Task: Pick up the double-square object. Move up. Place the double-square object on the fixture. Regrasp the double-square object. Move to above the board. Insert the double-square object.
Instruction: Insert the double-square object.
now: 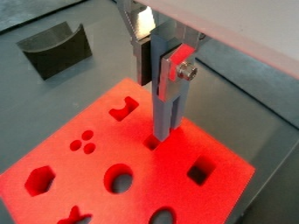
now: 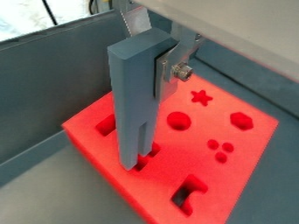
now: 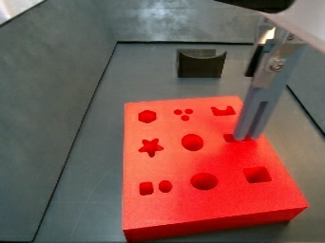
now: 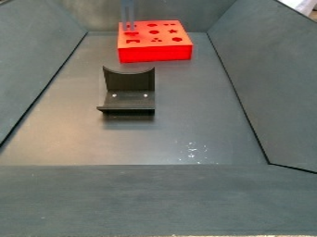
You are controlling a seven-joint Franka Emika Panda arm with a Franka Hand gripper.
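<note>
My gripper point(image 1: 162, 70) is shut on the double-square object point(image 1: 166, 109), a pale blue-grey long block held upright. Its lower end meets the red board point(image 1: 93, 171) at a small hole near the board's edge; I cannot tell how deep it sits. The block point(image 2: 136, 96), the gripper point(image 2: 149, 63) and the board point(image 2: 233, 144) also show in a wrist view. In a side view the gripper point(image 3: 264, 59) holds the block point(image 3: 256, 109) over the board's point(image 3: 203, 195) right side. The fixture point(image 3: 200, 63) stands empty behind the board.
The fixture also shows in a wrist view point(image 1: 56, 48) and in a side view point(image 4: 128, 91), in front of the board point(image 4: 155, 46). The board has star, hexagon, circle, square and dot holes. Grey bin walls point(image 3: 76, 85) slope up around the floor.
</note>
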